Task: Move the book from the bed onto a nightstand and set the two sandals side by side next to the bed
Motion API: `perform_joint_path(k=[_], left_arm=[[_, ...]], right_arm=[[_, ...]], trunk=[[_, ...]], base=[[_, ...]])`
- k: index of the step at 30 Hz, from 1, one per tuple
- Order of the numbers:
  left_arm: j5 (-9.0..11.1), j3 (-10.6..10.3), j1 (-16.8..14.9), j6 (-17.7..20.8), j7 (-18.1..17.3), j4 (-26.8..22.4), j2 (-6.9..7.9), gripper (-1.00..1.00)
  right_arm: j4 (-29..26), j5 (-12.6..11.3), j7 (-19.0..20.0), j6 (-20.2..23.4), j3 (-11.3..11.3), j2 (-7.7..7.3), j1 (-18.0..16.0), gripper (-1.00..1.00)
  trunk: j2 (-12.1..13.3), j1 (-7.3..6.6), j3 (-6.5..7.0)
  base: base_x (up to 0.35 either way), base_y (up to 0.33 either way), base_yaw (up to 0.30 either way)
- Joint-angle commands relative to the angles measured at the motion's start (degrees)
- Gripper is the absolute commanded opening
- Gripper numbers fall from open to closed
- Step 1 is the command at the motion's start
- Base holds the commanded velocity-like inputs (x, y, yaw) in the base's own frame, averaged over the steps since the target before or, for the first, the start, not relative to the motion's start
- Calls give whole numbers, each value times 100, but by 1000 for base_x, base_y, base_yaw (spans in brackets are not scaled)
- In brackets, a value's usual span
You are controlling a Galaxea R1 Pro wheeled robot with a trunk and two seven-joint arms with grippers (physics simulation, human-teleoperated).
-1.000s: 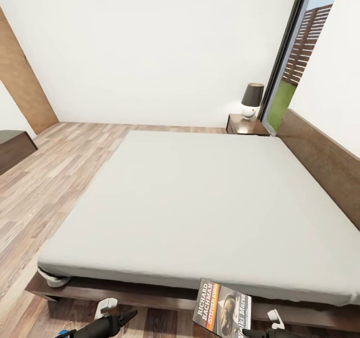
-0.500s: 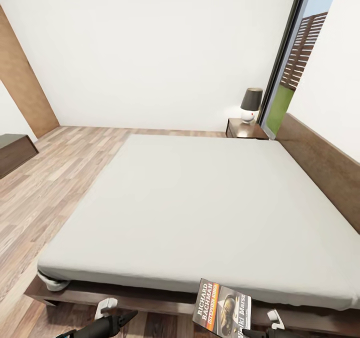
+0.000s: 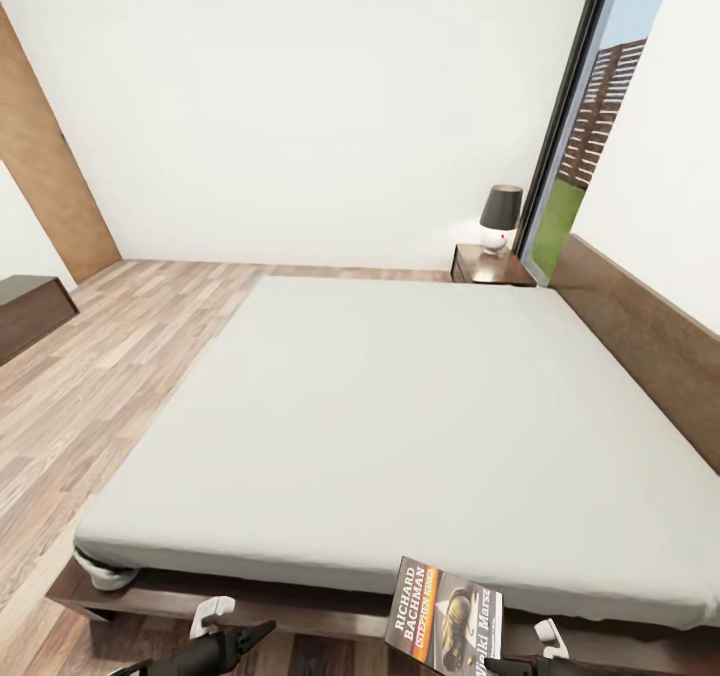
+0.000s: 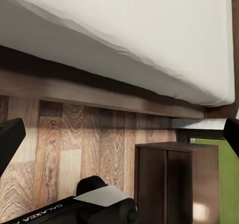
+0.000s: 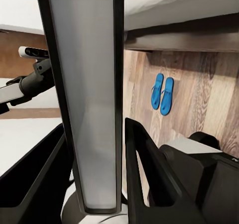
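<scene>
We are seeing the book standing tilted at the near edge of the bed, its "Richard Bachman" band facing us. The two sandals, bright blue, are lying side by side on the wood floor beside the bed. A dark nightstand is sitting at the far corner of the bed.

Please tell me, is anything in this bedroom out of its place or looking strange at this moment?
Yes, the book is off the bed: it stands upright, clamped in the right gripper in front of the near bed frame. One mattress corner sags over the frame. The two sandals lie neatly side by side on the floor.
</scene>
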Motion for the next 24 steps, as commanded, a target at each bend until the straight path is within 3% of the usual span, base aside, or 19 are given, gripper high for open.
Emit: perform_joint_path(k=[1,24], left_arm=[[58,-41,-3,36,-14,-2,4,100],[58,-41,-3,36,-14,-2,4,100]], right_arm=[[-2,-60,13,63,48,-5,-3,-100],[-2,-60,12,63,48,-5,-3,-100]], trunk=[[-4,1,4],[-4,1,217]], base=[[0,0,0],[0,0,0]])
